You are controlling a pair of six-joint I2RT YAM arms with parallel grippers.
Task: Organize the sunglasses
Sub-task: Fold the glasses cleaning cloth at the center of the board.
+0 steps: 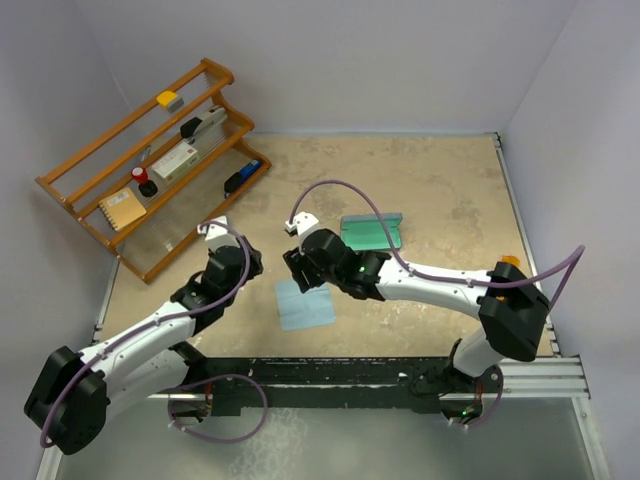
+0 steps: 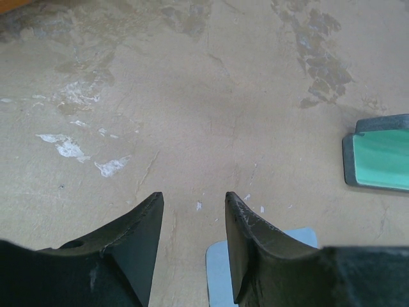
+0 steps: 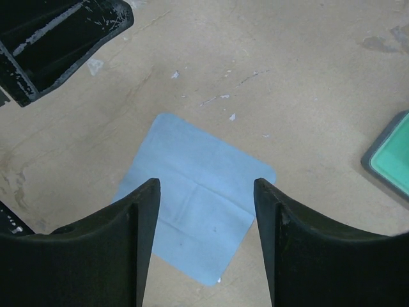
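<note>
Both arms reach in over the middle of the table (image 1: 440,180) and neither is carrying anything. The right gripper (image 3: 206,182) hangs directly above the blue cloth (image 3: 192,198), its jaws spread wide and empty, with the cloth's middle showing in the gap between them. That placement suggests the cloth is its next target, likely for a pinch from above. The left gripper (image 2: 192,198) sits just beside it at about 9 o'clock in the top view. Its jaws are moderately apart with only bare table between them, and a corner of the cloth peeks out under 1 finger. From the cloth, the open green case (image 1: 372,232) lies at about 2 o'clock, flat on the table with its lining facing up, ready to receive something. The wooden rack (image 1: 48,183) stands well apart at 10 o'clock, against the left wall. It holds several small items, too small to name with confidence. I cannot pick out the sunglasses themselves in any of the 3 views, so where they are cannot be told. They may be among the rack's items. By my judgement the task is at an early stage, since the case stands open and empty and the cloth lies flat and ungrasped. A thin cloth lying flat may slip out of a wide pinch
</note>
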